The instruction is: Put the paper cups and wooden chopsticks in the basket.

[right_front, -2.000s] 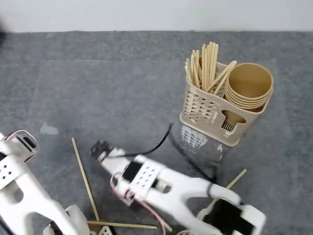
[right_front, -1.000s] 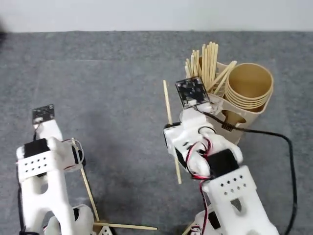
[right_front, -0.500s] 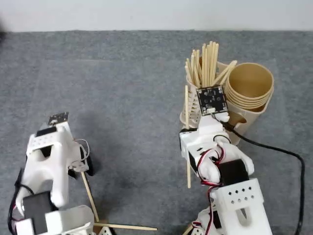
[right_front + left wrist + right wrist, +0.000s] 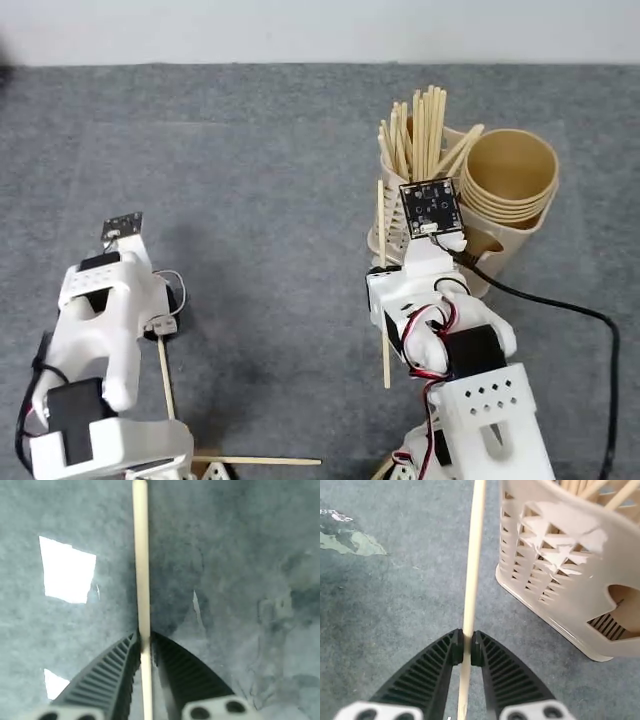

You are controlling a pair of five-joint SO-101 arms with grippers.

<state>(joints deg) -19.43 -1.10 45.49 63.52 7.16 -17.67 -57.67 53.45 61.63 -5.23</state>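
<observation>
**Two chopsticks pinched, the right one already beside the basket**

The right claw [image 4: 463, 647] is pressed together on the right chopstick [image 4: 475, 555], gripping it partway along. The stick's long axis runs straight on from the claw. Its far end lies just beside the wall of the basket [image 4: 545, 595], below the rim and outside it. The basket sits to one side of the stick, not ahead of it, so my judgement is that the next move needs a lift and a swing over the rim.

The basket already holds stacked paper cups [image 4: 510, 170] and a bundle of chopsticks [image 4: 420, 125].

The left claw [image 4: 144, 640] pinches the left chopstick [image 4: 141, 555], well apart from the basket (whether lifted off the grey worktop [image 4: 250, 150] I cannot tell). A third chopstick [image 4: 260, 461] lies flat nearby.
</observation>
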